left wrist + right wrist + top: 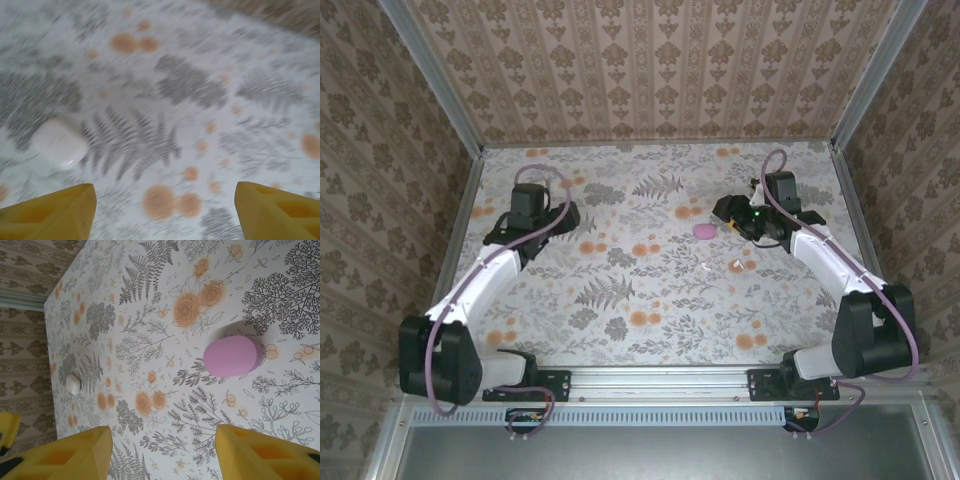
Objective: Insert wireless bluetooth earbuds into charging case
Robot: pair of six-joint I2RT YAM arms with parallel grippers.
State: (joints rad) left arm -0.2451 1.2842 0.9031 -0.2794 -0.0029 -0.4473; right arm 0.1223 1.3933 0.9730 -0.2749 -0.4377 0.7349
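Note:
A closed pink charging case [232,356] lies on the flowered tabletop just ahead of my right gripper [162,455], which is open with nothing between its yellow fingers. Seen from above, this pink case [704,231] sits left of the right gripper [732,215]. A closed white case [60,142] lies ahead and left of my left gripper [165,220], which is also open and empty; that view is blurred. The white case [587,229] is hidden from above by the left gripper [563,215]. Two tiny pale earbuds [708,267] [735,265] lie loose on the table, nearer than the pink case.
The flower-printed table [650,330] is bounded by patterned walls at the back and sides and by a metal rail [660,378] at the near edge. The white case [73,384] shows far off in the right wrist view. Open cloth lies between the two arms.

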